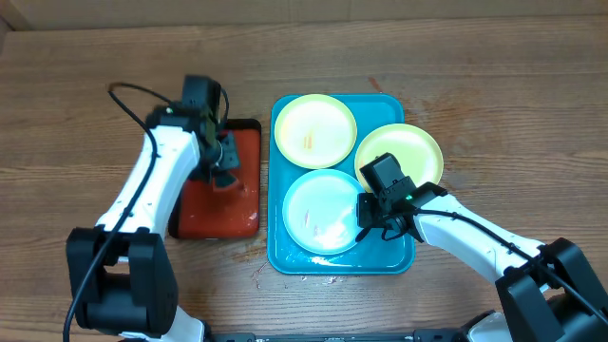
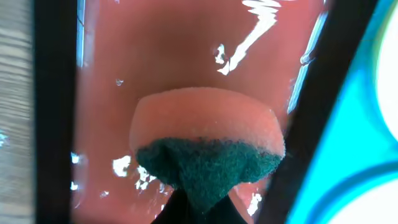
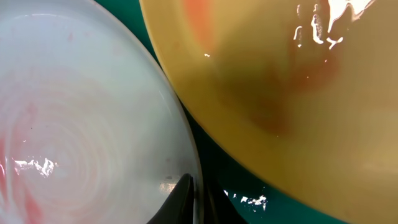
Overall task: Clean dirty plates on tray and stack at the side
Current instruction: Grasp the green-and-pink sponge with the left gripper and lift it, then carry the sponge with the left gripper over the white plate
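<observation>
Three plates lie on the turquoise tray [image 1: 281,255]: a pale yellow plate [image 1: 314,129] at the back left, a yellow-green plate [image 1: 399,152] at the back right overhanging the tray's rim, and a whitish plate [image 1: 323,211] at the front. My right gripper [image 1: 366,217] is shut on the whitish plate's right rim; in the right wrist view its fingers [image 3: 196,199] pinch the rim of the whitish plate [image 3: 81,124], beside the yellow-green plate [image 3: 280,93]. My left gripper [image 1: 222,174] is shut on a sponge [image 2: 208,140], orange with a dark green scrub side, over the red tray.
A smaller black-rimmed tray [image 1: 249,128] with a wet red-orange inside [image 2: 174,56] lies left of the turquoise tray. The wooden table [image 1: 85,114] extends all around. Faint reddish smears show on the whitish and yellow-green plates.
</observation>
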You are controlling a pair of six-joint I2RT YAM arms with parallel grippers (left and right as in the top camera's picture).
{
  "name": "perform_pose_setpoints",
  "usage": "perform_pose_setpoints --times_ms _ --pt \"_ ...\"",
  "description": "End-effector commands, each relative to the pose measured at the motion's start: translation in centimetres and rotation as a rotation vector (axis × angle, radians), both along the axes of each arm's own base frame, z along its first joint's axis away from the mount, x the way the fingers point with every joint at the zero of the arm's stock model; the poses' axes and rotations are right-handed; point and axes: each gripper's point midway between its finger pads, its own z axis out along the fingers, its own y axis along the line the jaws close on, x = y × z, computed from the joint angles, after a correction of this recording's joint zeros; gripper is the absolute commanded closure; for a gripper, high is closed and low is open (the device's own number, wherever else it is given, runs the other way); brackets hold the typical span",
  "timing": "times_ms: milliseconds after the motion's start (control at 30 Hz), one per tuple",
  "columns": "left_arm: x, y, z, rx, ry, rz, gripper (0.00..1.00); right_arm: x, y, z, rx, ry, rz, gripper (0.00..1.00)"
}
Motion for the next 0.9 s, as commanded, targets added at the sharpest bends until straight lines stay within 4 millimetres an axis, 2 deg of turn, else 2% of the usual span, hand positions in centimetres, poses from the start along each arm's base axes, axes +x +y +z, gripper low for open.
perform_pose_setpoints --times_ms 0,67,100,167,233,267,433,567,667,800,867 --pt "-2.3 -0.1 -3.9 0.007 0.073 -0.029 0.96 0.2 -0.4 0.1 -0.004 -0.010 -0.023 0.91" --pt "-3.0 -0.2 -5.4 -0.002 0.086 -0.031 0.96 0.2 -0.4 0.1 -0.004 -0.009 -0.023 0.91" --pt "-3.3 -0.2 -5.8 -0.004 0.088 -0.031 0.88 0.2 -0.4 0.1 -0.004 -0.009 -0.023 0.91" --pt "-3.7 -0.2 -6.4 -0.004 0.092 -0.031 0.63 0.2 -0.4 0.1 -0.004 -0.010 -0.023 0.91" --pt "-3.8 -0.3 -6.4 -0.010 0.099 -0.033 0.50 0.2 -0.4 0.1 -0.004 -0.009 -0.023 0.91" --pt "-3.9 -0.4 -6.2 -0.019 0.103 -0.034 0.47 0.2 -0.4 0.1 -0.004 -0.009 -0.023 0.91" --pt "-3.4 -0.9 -4.5 -0.044 0.116 -0.035 0.51 0.2 -0.4 0.1 -0.005 -0.009 -0.023 0.91" --pt "-2.9 -0.9 -4.0 -0.046 0.104 -0.036 0.62 0.2 -0.4 0.1 -0.005 -0.009 -0.023 0.91" --pt "-3.1 -0.9 -4.4 -0.043 0.106 -0.035 0.76 0.2 -0.4 0.1 -0.004 -0.009 -0.023 0.91" --pt "-3.9 -0.5 -6.0 -0.027 0.110 -0.033 0.77 0.2 -0.4 0.1 -0.004 -0.009 -0.023 0.91" --pt "-4.5 -0.4 -7.0 -0.024 0.117 -0.032 0.81 0.2 -0.4 0.1 -0.004 -0.009 -0.023 0.91"
